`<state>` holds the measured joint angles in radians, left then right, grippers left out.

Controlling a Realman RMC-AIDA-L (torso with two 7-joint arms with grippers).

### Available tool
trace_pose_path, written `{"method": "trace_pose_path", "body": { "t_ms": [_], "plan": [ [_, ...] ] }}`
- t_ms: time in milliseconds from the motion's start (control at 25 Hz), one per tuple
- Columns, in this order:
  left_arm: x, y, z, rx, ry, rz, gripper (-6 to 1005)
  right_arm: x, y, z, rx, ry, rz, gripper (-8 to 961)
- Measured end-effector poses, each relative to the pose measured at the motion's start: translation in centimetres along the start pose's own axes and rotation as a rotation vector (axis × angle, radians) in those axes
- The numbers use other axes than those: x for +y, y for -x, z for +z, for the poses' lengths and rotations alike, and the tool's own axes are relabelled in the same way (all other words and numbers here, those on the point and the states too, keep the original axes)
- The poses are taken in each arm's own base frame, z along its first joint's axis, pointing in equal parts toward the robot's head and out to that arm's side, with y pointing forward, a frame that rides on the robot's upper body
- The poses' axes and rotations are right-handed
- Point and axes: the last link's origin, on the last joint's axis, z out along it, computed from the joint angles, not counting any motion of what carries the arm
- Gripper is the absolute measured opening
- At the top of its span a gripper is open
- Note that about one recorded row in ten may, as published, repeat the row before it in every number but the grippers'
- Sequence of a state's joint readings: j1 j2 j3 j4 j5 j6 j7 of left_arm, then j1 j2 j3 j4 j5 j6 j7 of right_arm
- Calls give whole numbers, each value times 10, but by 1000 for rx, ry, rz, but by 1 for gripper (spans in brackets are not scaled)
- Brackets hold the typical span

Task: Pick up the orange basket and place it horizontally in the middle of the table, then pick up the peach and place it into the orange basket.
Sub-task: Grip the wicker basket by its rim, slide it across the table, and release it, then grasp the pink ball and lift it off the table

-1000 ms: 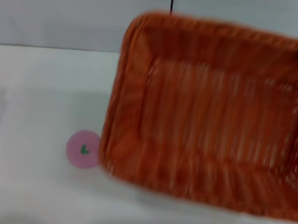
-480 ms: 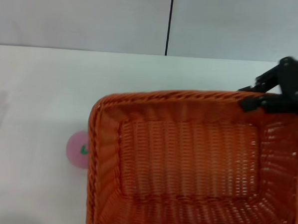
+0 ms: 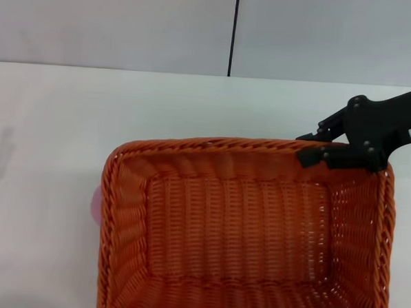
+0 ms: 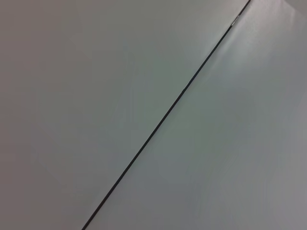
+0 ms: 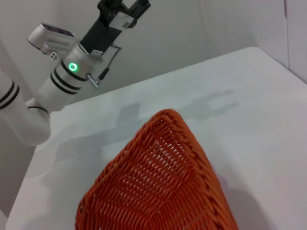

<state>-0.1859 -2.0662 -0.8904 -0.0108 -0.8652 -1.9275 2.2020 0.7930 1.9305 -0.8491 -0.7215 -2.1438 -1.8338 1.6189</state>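
Orange basket (image 3: pixel 243 232) is gripped at its far rim by the right tool (image 3: pixel 322 154). Peach (image 3: pixel 95 203), beyond the basket's opposite end, could be knocked away if the basket is slid.

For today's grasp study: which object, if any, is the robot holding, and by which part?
The right end effector grips the orange basket by its far rim, near the right corner. The left end effector, raised off to the side, holds nothing.
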Motion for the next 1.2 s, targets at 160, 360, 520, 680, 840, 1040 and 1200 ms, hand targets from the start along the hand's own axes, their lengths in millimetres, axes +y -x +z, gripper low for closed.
{"method": "trace_pose_path", "body": {
  "t_ms": [160, 360, 520, 680, 840, 1040, 1200],
  "plan": [
    [0, -1, -2, -1, -5, -6, 812, -3, -1, 1, -2, -17, 26, 253],
    [0, -1, -2, 0, -6, -6, 812, -8, -3, -2, -26, -69, 30, 290],
    [0, 0, -2, -10, 2, -8, 812, -16, -8, -12, -87, -158, 33, 319],
    [0, 2, -4, -61, 26, -7, 812, -20, -20, -39, -324, -318, 40, 435],
    [-1, 3, -5, -142, 62, 9, 812, -11, -37, -59, -542, -439, 35, 507],
    [-4, 8, -7, -336, 160, 31, 812, 17, -78, -83, -875, -660, 50, 507],
    [-6, 13, -8, -466, 214, 64, 811, 39, -110, -93, -1069, -811, 82, 507]
  ]
}}
